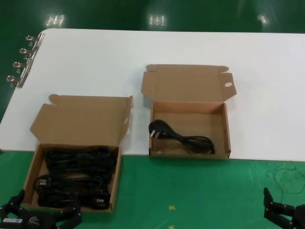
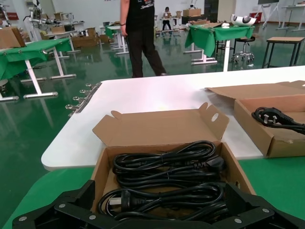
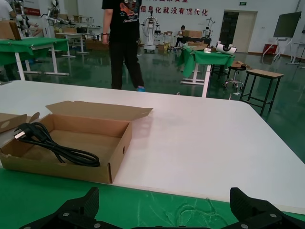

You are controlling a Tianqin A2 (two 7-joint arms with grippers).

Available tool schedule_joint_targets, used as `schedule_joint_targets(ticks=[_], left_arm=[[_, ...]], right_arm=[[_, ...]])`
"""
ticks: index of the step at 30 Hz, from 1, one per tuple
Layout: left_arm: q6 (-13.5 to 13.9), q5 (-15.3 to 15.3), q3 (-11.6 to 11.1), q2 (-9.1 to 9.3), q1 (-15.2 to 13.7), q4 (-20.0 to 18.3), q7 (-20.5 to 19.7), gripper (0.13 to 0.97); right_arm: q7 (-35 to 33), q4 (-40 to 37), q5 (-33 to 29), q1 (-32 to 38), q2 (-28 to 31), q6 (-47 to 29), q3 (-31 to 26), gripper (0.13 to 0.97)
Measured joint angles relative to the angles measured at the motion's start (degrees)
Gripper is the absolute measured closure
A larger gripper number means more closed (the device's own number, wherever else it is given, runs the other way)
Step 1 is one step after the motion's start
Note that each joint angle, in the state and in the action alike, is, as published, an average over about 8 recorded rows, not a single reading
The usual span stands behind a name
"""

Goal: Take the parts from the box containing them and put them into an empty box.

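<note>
The left gripper (image 1: 42,213) sits low at the near left edge of the head view, its black fingers (image 1: 72,211) spread wide apart — in the left wrist view the same two fingers (image 2: 71,206) splay out to either side with a broad gap between them. The right gripper (image 1: 285,215) sits at the near right corner, well apart from the left one, and its jaws are likewise parted — its fingers (image 3: 78,206) angle outward in the right wrist view.
</note>
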Motion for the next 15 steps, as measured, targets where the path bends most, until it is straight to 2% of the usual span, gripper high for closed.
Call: schedule_joint_targets(ticks=[15], left_arm=[[-0.3,-0.1,-0.2,-0.05,0.4,-0.4,-0.2,0.132]], right_arm=[[0.0,0.0,0.0,0.0,0.0,0.0,0.0,0.129]])
